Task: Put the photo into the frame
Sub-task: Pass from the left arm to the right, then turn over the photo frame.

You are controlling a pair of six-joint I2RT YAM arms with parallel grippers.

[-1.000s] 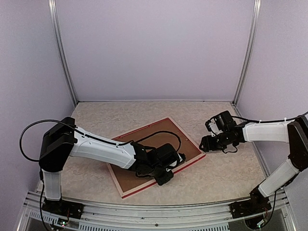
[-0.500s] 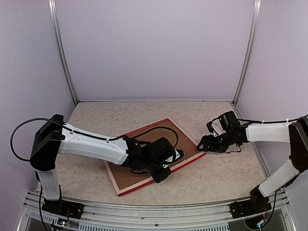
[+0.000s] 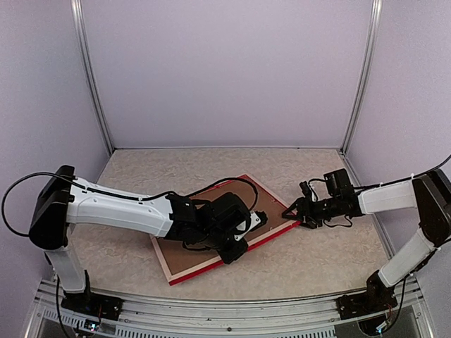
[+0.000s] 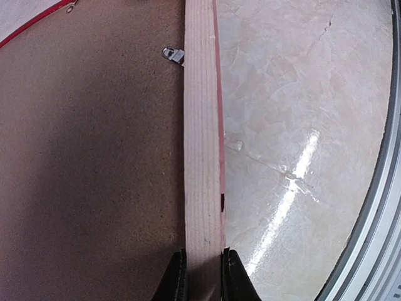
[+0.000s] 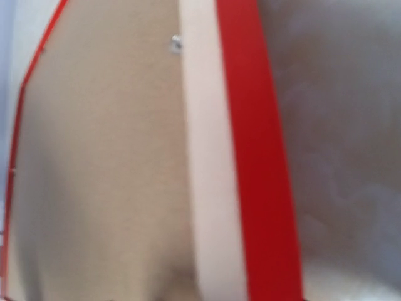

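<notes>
The left arm has risen, and the frame (image 4: pixel 202 125) has swung slightly left on the table (image 3: pixel 317 260), lying back up. Left gripper (image 4: pixel 203 263) jaws pinch its pale near rail. Right gripper (image 3: pixel 293 210) meets the right corner; those jaws do not grip yet. Photo not visible. Keeping the pinch square should prevent twisting.

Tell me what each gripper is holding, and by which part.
The left gripper pinches the frame by its pale wood side rail. The right gripper sits at the frame's right corner; it does not grip yet.
</notes>
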